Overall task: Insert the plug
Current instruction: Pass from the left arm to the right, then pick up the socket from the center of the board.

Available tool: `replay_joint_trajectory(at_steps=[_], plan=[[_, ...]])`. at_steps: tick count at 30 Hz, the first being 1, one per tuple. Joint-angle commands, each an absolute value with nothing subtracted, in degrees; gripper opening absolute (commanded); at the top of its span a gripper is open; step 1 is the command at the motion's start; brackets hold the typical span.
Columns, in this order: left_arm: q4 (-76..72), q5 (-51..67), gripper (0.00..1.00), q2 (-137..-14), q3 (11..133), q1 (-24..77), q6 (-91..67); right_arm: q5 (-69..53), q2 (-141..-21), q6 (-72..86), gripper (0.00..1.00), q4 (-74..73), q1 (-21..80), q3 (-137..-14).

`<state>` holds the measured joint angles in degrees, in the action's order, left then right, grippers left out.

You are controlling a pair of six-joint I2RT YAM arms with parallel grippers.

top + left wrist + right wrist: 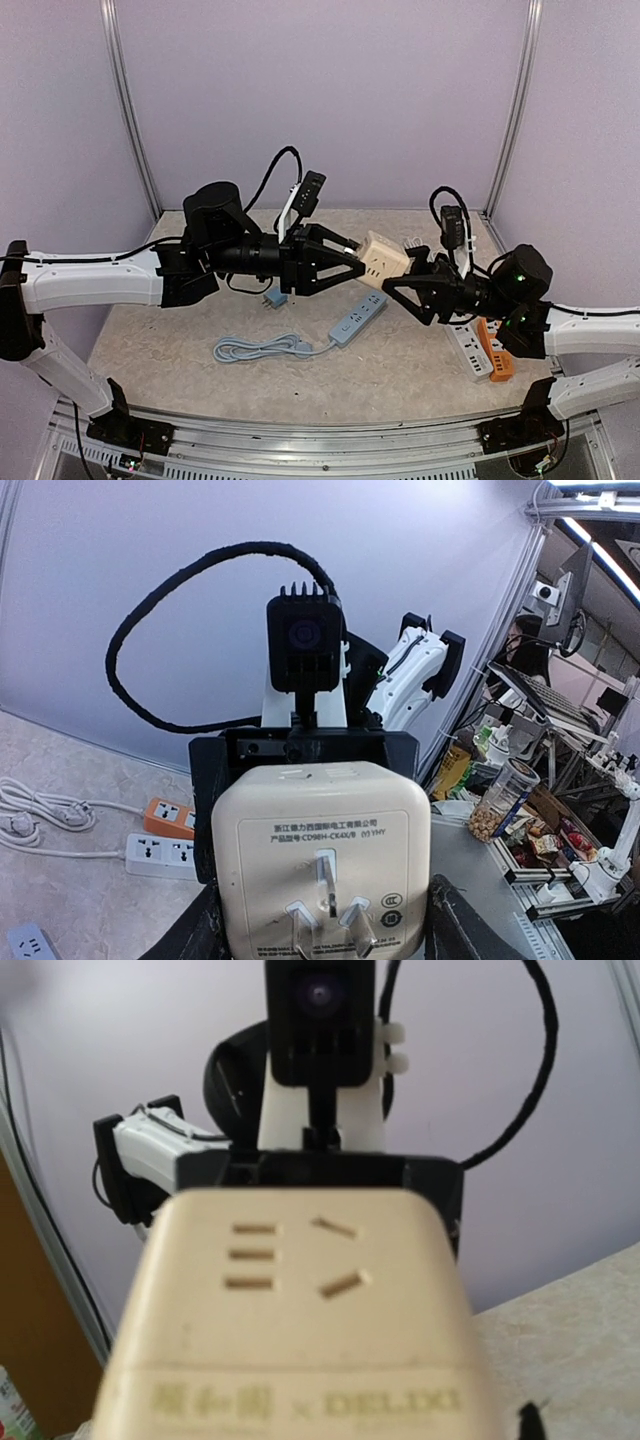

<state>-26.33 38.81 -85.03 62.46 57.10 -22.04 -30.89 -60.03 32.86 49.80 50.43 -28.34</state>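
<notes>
While the left gripper (357, 258) holds its jaws clenched on the cream plug adapter (384, 260) in mid-air above the desk (180, 330), we see the right gripper (400, 273) with jaws spread about the adapter's other end; we cannot tell whether they grasp it

left gripper (352, 262): reaches in from 9 o'clock, fingers clamped on the cream cube adapter, above the table (160, 340)
cream cube adapter (384, 258): held in mid-air near the centre
right gripper (402, 272): comes from 3 o'clock, jaws spread, tips just beside the adapter's 4 o'clock side
blue power strip (358, 318): flat on the table at the adapter's 6 o'clock
grey cable (255, 348): coiled at the strip's 8 o'clock end
white power strip (466, 348), orange power strip (497, 355): side by side at 4 o'clock, partly under the right arm
</notes>
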Motion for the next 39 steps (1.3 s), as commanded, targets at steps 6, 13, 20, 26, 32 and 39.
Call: replay_joint_trajectory(at_steps=[6, 13, 20, 26, 32, 39], plan=[[-29.58, 39.18, 0.00, -85.85, 61.44, 57.74, -21.88, -33.27, -62.14, 35.60, 0.81, 55.83, 50.05, -30.37], [-29.41, 38.07, 0.00, -85.87, 61.27, 57.83, -21.73, -34.72, -63.57, 36.46, 0.49, 57.38, 50.00, -30.88], [-26.90, 33.09, 0.61, -84.72, 60.55, 57.91, -20.83, -37.11, -63.73, 38.45, 0.00, 56.36, 49.94, -31.49], [-23.61, 23.16, 0.99, -79.76, 55.41, 57.62, -19.33, -31.32, -58.37, 29.07, 0.00, 33.67, 49.39, -36.92], [-17.36, 10.18, 0.99, -74.20, 50.25, 57.38, -18.23, -22.81, -54.36, 16.16, 0.00, 5.09, 47.57, -45.86], [-10.98, 1.30, 0.99, -78.34, 50.00, 57.36, -17.29, -13.77, -60.32, 9.94, 0.00, -17.30, 45.48, -57.25]])
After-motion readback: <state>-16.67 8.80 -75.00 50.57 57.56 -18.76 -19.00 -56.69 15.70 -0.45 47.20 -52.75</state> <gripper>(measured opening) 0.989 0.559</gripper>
